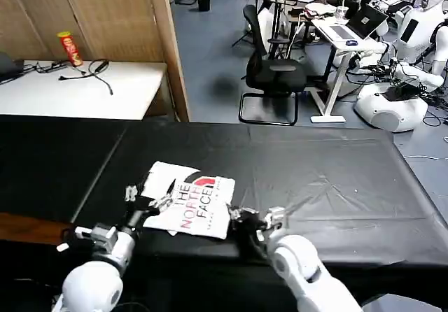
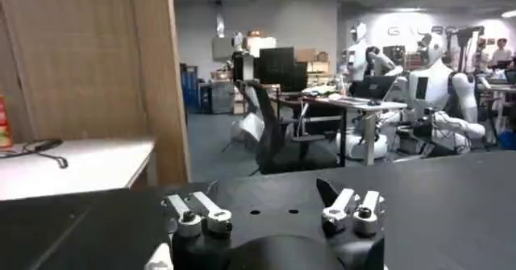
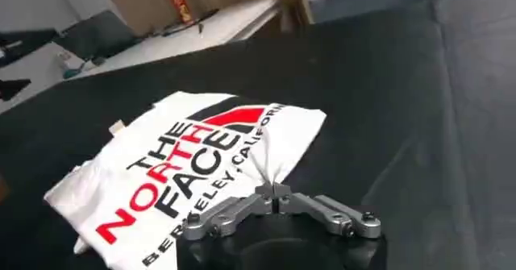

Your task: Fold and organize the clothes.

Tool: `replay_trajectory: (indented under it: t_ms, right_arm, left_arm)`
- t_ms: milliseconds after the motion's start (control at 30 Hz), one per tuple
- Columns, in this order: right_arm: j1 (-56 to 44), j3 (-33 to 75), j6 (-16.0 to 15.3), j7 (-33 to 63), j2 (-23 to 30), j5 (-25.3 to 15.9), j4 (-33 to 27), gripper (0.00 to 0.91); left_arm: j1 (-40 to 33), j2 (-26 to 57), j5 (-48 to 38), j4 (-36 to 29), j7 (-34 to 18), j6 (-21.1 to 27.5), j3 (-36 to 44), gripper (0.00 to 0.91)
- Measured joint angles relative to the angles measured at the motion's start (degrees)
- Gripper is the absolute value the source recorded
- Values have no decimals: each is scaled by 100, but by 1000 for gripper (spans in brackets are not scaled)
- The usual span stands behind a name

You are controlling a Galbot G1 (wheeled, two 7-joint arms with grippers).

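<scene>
- Head view: folded T-shirt [image 1: 187,200] on black table [image 1: 336,186], near front edge, print up.
- Left gripper [image 1: 148,201] at shirt's left edge, fingers spread, holding nothing.
- Right gripper [image 3: 272,189] pinching shirt's right edge.
- Office chair [image 1: 269,71], white side table [image 1: 77,88], red can [image 1: 70,48] behind.

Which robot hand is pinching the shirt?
The right gripper: its jaws are shut on the right edge of the white T-shirt. The left gripper sits open at the shirt's other side.

You're in a robotics lab.
Beyond your black counter [image 1: 336,186]: white robots [image 1: 392,105], office chair [image 1: 269,71], desk with laptop [image 1: 360,22].
</scene>
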Motion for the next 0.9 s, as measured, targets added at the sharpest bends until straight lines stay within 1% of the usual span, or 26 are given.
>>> replay_trajectory:
  t_ms: [67,100,133,200,267,333,367,500,533,600,633,733,767,800,900]
  right_arm:
    - [-100,223,-69,1,-260,186,155,20]
    - [-152,326,-105,1,-386,258,234,312]
    - [-202,428,-136,1,-505,305,302,878]
    - [-306,629,-198,-74,-741,359,433,878]
    - [-415,823,-190,-219,-953,321,575,878]
    - [-525,971,-130,-329,-1119,231,716,878]
    - [-583,1040,-51,-403,-1190,140,783,878]
    - [-848,1207,490,-579,-1385,-466,1041,878]
    - [-910,1240,603,-564,-1398,-613,1081,878]
    - [-1023,1298,835,-488,-1405,-889,1143,878]
    - [-1100,1337,1001,-419,-1401,-1032,1182,878]
    - [-1374,1466,1469,-195,-1361,-1311,1296,878]
    - [-1483,1503,1591,-149,-1350,-1390,1322,878]
    - [-1614,1547,1745,-83,-1333,-1498,1347,878]
    - [-2148,1752,2381,134,-1217,-1813,1467,878]
  left_arm:
    - [-7,-13,-1,36,-1,-6,2,878]
    - [-12,-17,-2,43,-6,-4,6,878]
    - [-18,-21,-1,51,-27,14,10,878]
    - [-26,-23,0,72,-97,66,16,878]
    - [-25,-18,-37,104,-140,88,18,878]
    - [-21,-10,-88,137,-178,51,20,878]
    - [-19,-5,-129,149,-178,33,24,878]
    - [-2,43,-256,182,-106,-72,40,878]
    - [1,55,-289,211,-152,-172,63,878]
    - [6,56,-308,228,-240,-193,112,878]
    - [23,50,-334,223,-292,-167,139,878]
    - [106,73,-312,145,-433,49,169,878]
    - [150,96,-314,107,-454,54,167,878]
    - [207,116,-294,65,-476,44,151,878]
    - [465,150,-256,-69,-536,37,92,878]
